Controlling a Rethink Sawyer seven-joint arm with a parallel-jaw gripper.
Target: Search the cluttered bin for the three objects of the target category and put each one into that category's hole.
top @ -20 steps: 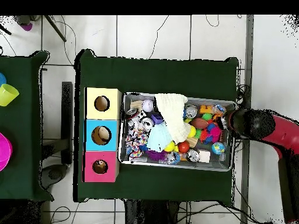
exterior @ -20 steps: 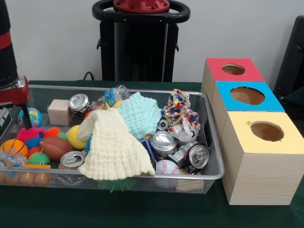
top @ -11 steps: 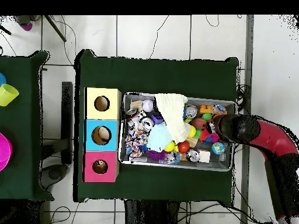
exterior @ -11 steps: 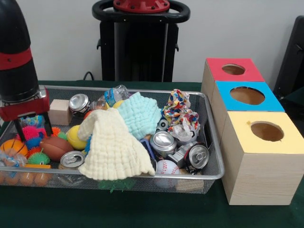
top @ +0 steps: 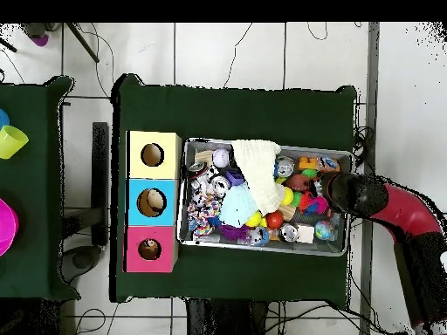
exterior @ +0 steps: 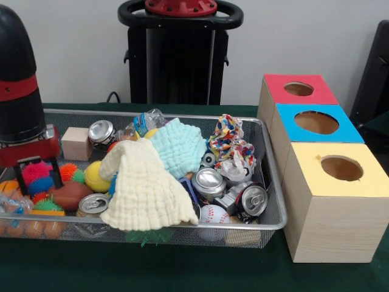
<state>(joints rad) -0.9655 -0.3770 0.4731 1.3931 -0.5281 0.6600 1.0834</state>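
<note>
**Balls at the bin's left end: gripper low over the spiky cluster**

Balls look like the category being worked, judging only from where the arm has gone; the task sentence does not name it. Wire bin (exterior: pixel 275 201) sits on the green bench (exterior: pixel 182 271), with three boxes at frame right: red box (exterior: pixel 298 91), blue box (exterior: pixel 316 125), yellow box (exterior: pixel 340 173), each with one hole on top.

Gripper (exterior: pixel 36 176) is at far left of the front view, inside the bin. Its two dark fingers (exterior: pixel 56 172) stand parted, in front of a pink and blue spiky ball (exterior: pixel 36 175). Nothing is clamped yet, as far as I can see.

Key relation: the spiky ball lies behind the fingers. It is round, so no long axis and no pointing direction to align with. The brown football (exterior: pixel 72 193) lies just right of the gripper and slightly lower in frame; its long axis runs roughly left to right. Orange basketball (exterior: pixel 7 187) is at the left edge, partly hidden by the arm.

Overhead view: gripper (top: pixel 325 194) is over the bin's right end, well apart from the boxes at the left.

Judgement: next move is a short drop and close. Risk: neighbouring spiky balls crowd the fingers.
</note>
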